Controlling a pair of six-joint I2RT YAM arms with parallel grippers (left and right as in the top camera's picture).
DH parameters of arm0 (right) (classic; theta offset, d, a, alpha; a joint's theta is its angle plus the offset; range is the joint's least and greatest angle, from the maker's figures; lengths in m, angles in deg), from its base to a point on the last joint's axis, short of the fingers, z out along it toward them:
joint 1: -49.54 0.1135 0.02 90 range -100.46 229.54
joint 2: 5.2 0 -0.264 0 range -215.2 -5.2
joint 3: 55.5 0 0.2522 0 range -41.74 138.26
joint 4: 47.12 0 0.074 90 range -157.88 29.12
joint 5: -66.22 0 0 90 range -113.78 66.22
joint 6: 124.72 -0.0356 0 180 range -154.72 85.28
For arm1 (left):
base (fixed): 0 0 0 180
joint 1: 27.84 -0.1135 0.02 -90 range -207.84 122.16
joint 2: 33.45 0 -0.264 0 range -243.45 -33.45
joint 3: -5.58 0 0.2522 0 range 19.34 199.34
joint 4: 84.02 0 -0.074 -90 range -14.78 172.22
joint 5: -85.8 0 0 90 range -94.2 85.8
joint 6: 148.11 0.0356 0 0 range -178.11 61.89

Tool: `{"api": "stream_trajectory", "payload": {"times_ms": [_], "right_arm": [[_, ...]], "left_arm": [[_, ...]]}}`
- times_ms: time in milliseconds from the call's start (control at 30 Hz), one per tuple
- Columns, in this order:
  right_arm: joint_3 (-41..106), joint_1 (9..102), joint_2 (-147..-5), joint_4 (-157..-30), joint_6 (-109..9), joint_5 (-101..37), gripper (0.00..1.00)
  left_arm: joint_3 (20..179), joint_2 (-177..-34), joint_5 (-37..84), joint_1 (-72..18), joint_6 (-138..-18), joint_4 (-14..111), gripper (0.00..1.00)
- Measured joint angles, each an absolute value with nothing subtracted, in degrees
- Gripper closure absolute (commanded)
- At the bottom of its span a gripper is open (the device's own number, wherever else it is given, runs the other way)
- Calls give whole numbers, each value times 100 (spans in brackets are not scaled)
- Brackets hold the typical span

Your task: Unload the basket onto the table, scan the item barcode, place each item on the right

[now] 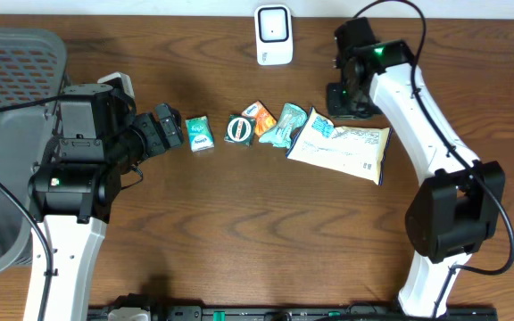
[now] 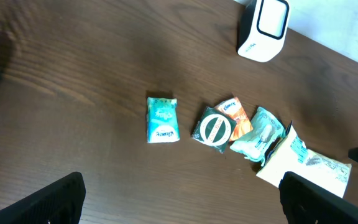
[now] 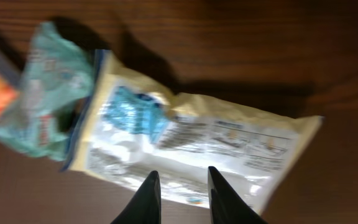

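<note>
A row of small packs lies on the brown wooden table (image 1: 239, 232). At the right end is a big white plastic bag (image 1: 351, 150) with a blue patch and small print on it, and it lies flat on the wood. The right gripper (image 3: 183, 175) hangs just over this bag. Its two black fingers (image 3: 148, 199) are only a little way apart and there is nothing between them (you can see the bag through the gap). It is not holding the bag. A crinkly mint green pack (image 1: 284, 125) touches the bag's left end. Next to that is a small orange packet (image 1: 260, 114). A dark green packet with a round white label (image 1: 239, 130) touches the orange one. A bit further left, all on its own, lies a small teal packet (image 1: 200, 134). The left gripper (image 2: 182, 202) is wide open and empty, and it points at the row from the left side, near the teal packet. The white boxy scanner with a dark window (image 1: 274, 34) stands at the far edge of the table, well apart from the bag. A grey plastic basket with holes (image 1: 7, 71) sits at the left edge of the table, beside the left arm.
</note>
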State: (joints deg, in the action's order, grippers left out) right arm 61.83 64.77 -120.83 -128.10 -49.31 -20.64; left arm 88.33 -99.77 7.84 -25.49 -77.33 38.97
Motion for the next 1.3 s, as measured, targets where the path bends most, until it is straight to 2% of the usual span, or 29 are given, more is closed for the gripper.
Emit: {"api": "stream_trajectory", "payload": {"times_ms": [133, 333, 533, 633, 800, 967, 1167, 1300], "right_arm": [[5798, 6407, -12085, -12498, -4911, -1939, 76], [4504, 6413, -12107, -11088, -4898, -1950, 74], [3912, 6335, -12203, -10290, -5016, -1679, 77], [3993, 6168, -12205, -10520, -5106, -1314, 77], [4841, 5841, -12282, -11824, -5174, -982, 77], [5885, 5854, -12282, -12760, -5018, -1463, 72], [5971, 6142, -12280, -12871, -4579, -2427, 69], [5579, 6372, -12280, -12255, -4457, -2678, 67]], "left_arm": [[8833, -9977, 784, -2549, -7733, 3897, 2], [8833, -9977, 781, -2549, -7733, 3900, 2], [8833, -9977, 784, -2549, -7733, 3897, 2], [8833, -9977, 784, -2549, -7733, 3897, 2], [8833, -9977, 786, -2549, -7733, 3893, 2], [8833, -9977, 784, -2549, -7733, 3895, 2], [8833, -9977, 784, -2549, -7733, 3897, 2], [8833, -9977, 784, -2549, -7733, 3897, 2]]}}
